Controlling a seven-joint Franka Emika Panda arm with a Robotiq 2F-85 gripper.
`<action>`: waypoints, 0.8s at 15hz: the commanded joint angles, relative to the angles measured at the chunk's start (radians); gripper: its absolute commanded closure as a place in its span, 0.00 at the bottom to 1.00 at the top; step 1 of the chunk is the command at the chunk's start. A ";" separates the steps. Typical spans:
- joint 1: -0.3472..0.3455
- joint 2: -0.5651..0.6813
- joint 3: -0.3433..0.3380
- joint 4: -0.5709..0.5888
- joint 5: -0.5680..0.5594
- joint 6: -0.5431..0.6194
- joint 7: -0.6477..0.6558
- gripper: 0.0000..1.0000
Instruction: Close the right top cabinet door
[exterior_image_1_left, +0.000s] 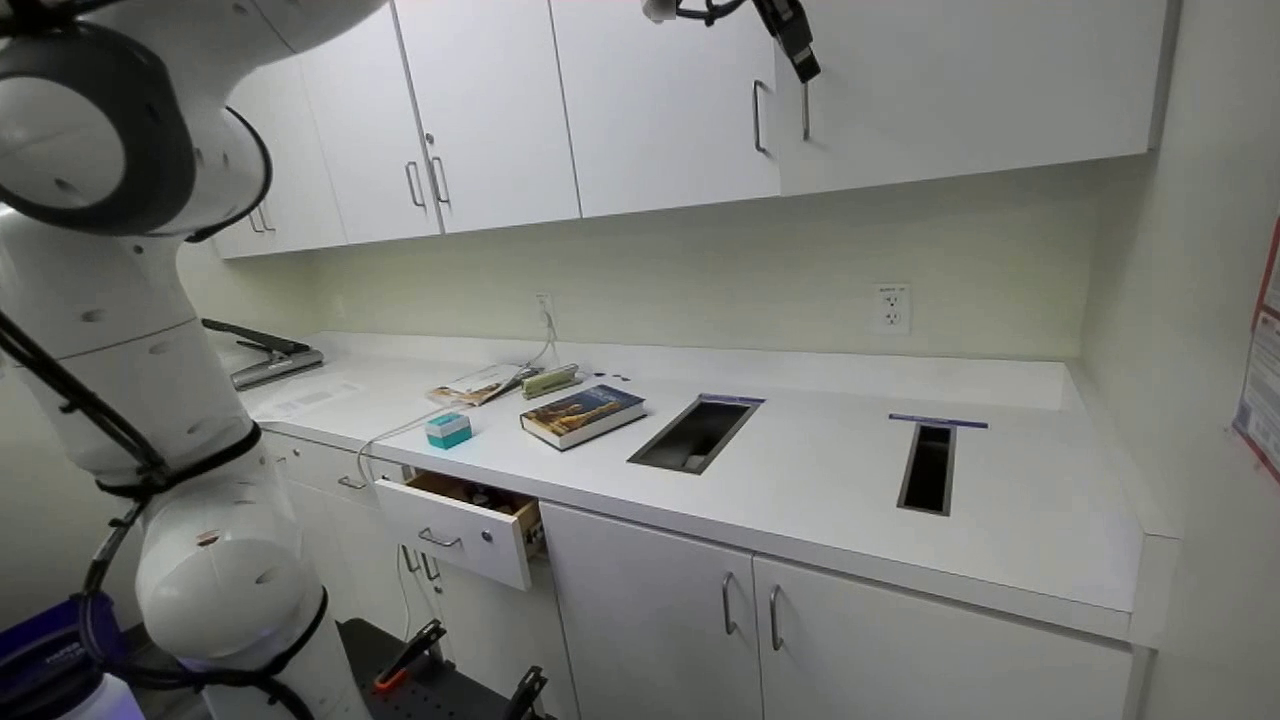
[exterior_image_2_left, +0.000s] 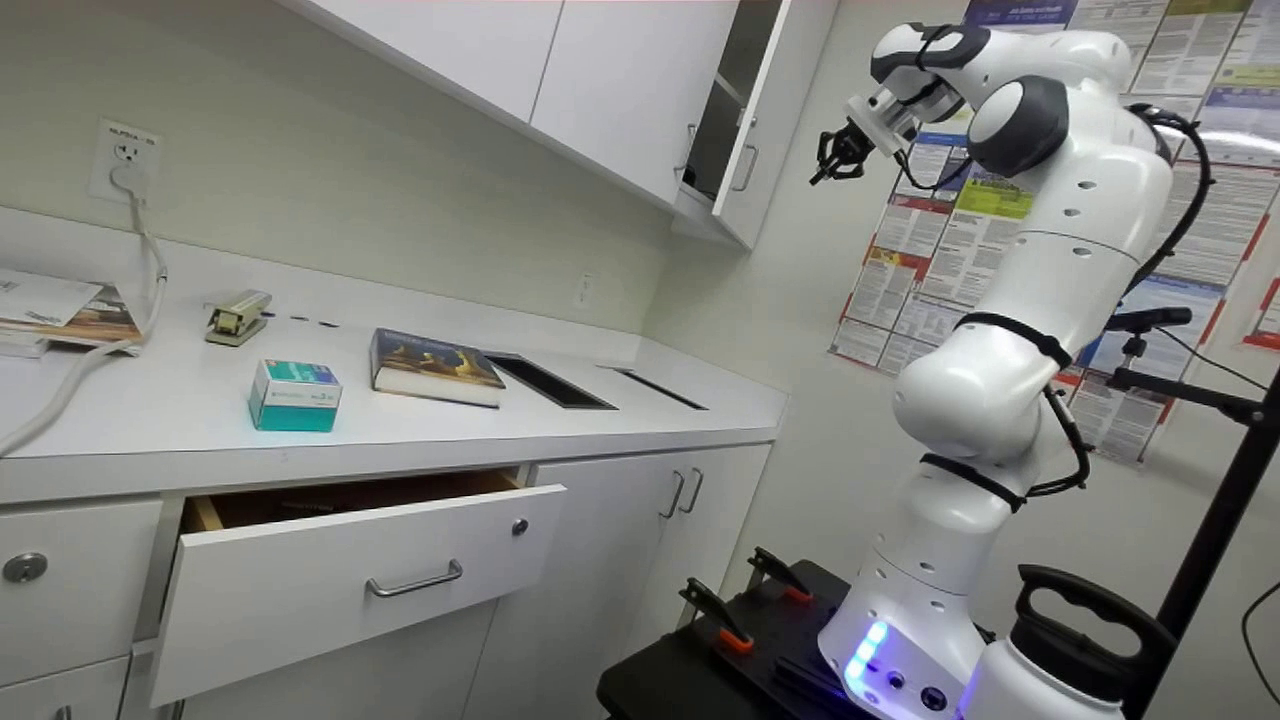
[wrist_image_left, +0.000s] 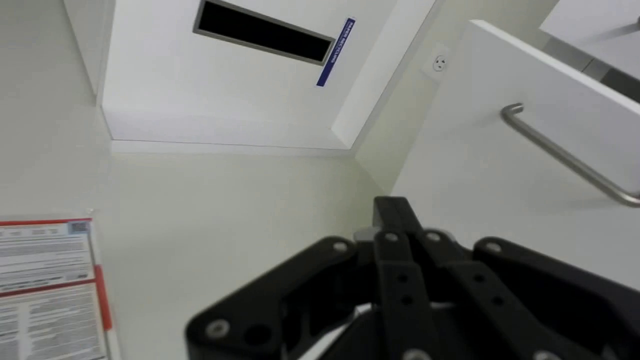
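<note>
The arm (exterior_image_2_left: 1090, 225) is arching high, its clenched end effector (wrist_image_left: 393, 212) seemingly clear of the open cabinet door (exterior_image_2_left: 778, 100) above the bench (exterior_image_1_left: 810, 460); only the wrist view is clearly showing a recycling label (wrist_image_left: 336, 52).

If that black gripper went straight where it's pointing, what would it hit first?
Probably the pale wall ahead, though the gripper might first clip the open cabinet door close beside that line; depth is unclear.
</note>
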 joint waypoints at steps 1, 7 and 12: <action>-0.016 -0.075 -0.003 -0.061 -0.040 -0.062 0.031 1.00; -0.025 -0.101 0.000 -0.063 -0.095 -0.244 0.014 1.00; -0.020 -0.109 0.009 -0.073 -0.112 -0.385 0.000 1.00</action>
